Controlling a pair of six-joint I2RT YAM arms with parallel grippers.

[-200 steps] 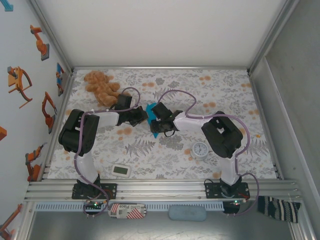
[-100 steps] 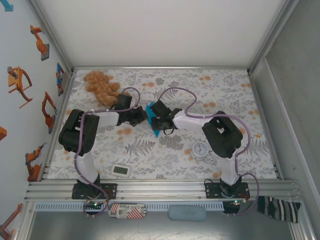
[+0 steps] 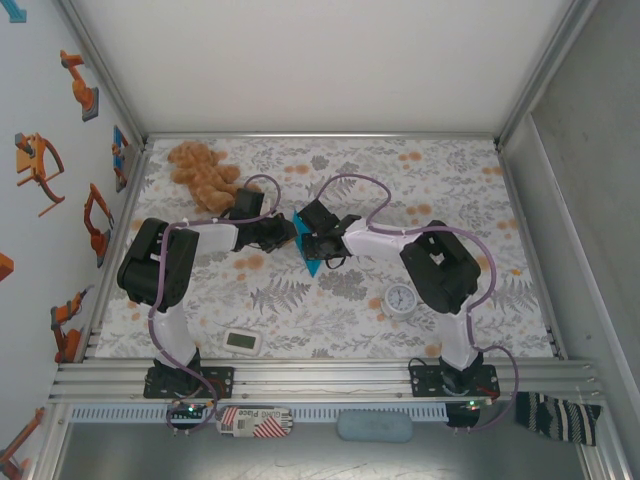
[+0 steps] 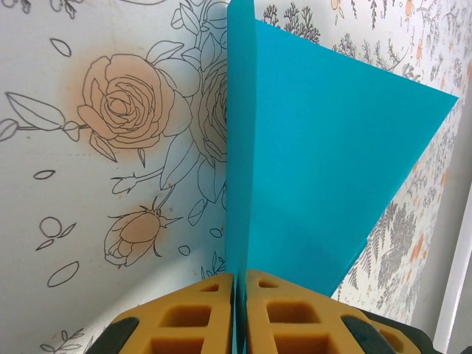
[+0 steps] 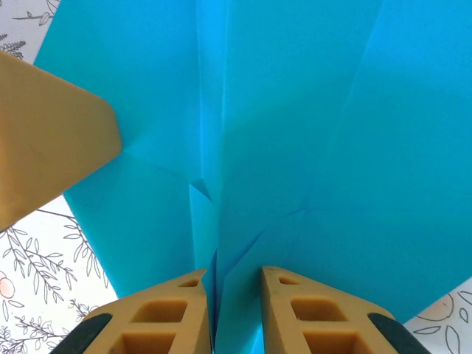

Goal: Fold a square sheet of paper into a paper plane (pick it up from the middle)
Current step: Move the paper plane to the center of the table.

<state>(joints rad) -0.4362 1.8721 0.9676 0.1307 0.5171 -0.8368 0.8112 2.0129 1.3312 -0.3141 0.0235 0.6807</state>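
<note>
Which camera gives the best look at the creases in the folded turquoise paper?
The right wrist view: the folded turquoise paper spreads close up, its creases and layered flaps plain. The left wrist view gives one smooth triangular panel, pinched by the left pincer. The top view gives a small, distant blue tip.

A: What colour is the paper plane (image 4: pixel 324 162)?
B: Plain turquoise-blue. The fingers (image 4: pixel 192 317) of the left gripper (image 4: pixel 237 280) are mustard yellow.
A: And the table (image 3: pixel 450 190)?
B: White, with grey leaves and orange roses. The teddy bear (image 3: pixel 200 172) at far left is tan, and the clock (image 3: pixel 401 299) is white.
</note>
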